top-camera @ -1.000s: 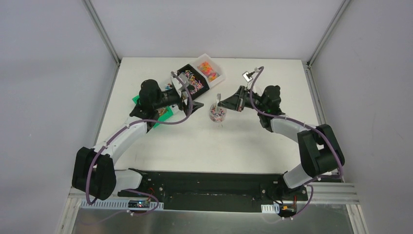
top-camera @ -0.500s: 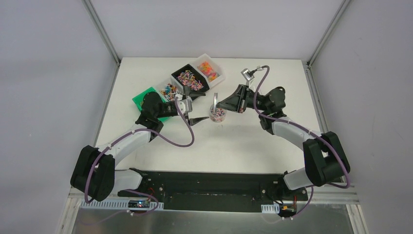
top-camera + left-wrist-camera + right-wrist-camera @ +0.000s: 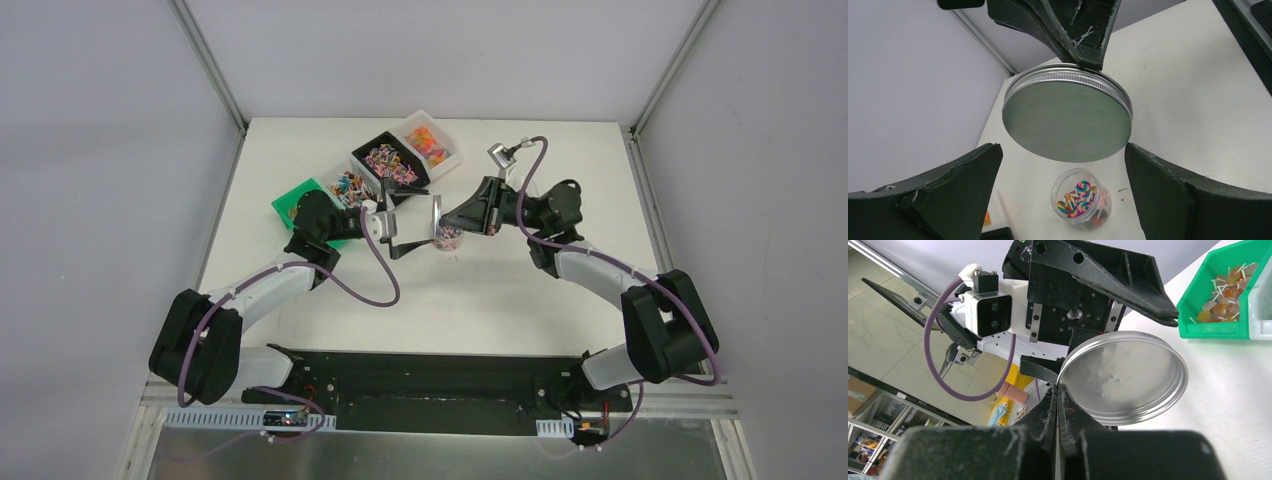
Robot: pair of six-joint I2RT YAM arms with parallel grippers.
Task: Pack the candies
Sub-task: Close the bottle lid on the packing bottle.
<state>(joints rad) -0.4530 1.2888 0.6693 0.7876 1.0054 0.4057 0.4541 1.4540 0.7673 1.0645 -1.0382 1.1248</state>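
Note:
A silver round lid [image 3: 1068, 122] hangs in the air, and my right gripper [image 3: 1057, 390] is shut on its rim. The same lid [image 3: 425, 215] stands on edge above the table, facing the left arm. My left gripper [image 3: 1060, 165] is open wide; its fingers [image 3: 963, 172] flank the lid without touching it. Below stands a clear jar [image 3: 1082, 198] with no lid on, and candies [image 3: 1079, 195] with rainbow swirls lie inside. In the top view the jar [image 3: 447, 238] sits just under the right gripper [image 3: 447, 218].
A row of small bins holds more candies: white [image 3: 448, 152], black [image 3: 368, 152], a pale one [image 3: 347, 185] and green [image 3: 290, 205] behind the left arm. The green bin [image 3: 1228, 295] lies close to the left wrist.
The left gripper turned and now faces the lid with its fingers either side. The right gripper raised the lid higher over the jar.

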